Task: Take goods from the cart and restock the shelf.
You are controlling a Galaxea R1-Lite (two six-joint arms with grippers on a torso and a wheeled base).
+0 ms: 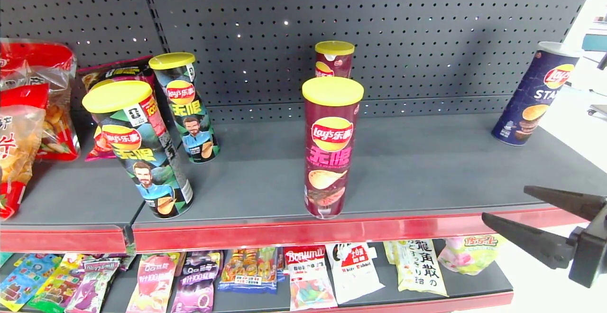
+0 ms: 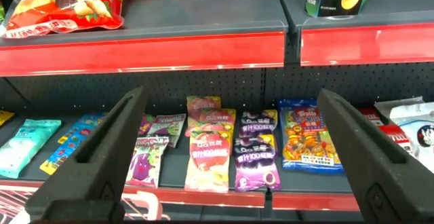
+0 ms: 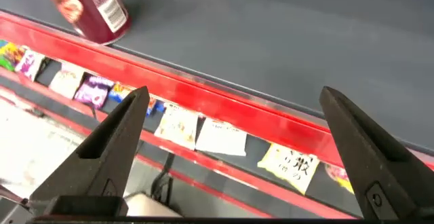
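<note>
Restocking step: judged between items, nothing held
Right gripper point(image 1: 503, 202): jaws wide, off the shelf point(image 1: 427, 170) near right edge
Left gripper point(image 2: 232, 95): jaws wide
Maroon can point(image 1: 332, 147): upright at near edge, centre
Next: you fetch from the cart

Grey shelf point(image 1: 427, 170) bears upright chip cans point(image 1: 330, 151) and snack bags point(image 1: 23, 128).

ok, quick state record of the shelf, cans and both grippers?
shelf: grey, red front lip
front maroon can: upright at front edge, centre
back maroon can: upright behind it
green cans: two, standing left of centre
blue can: standing far right
right gripper: open, empty, before the shelf at right
left gripper: open, empty, facing bags one level down
</note>
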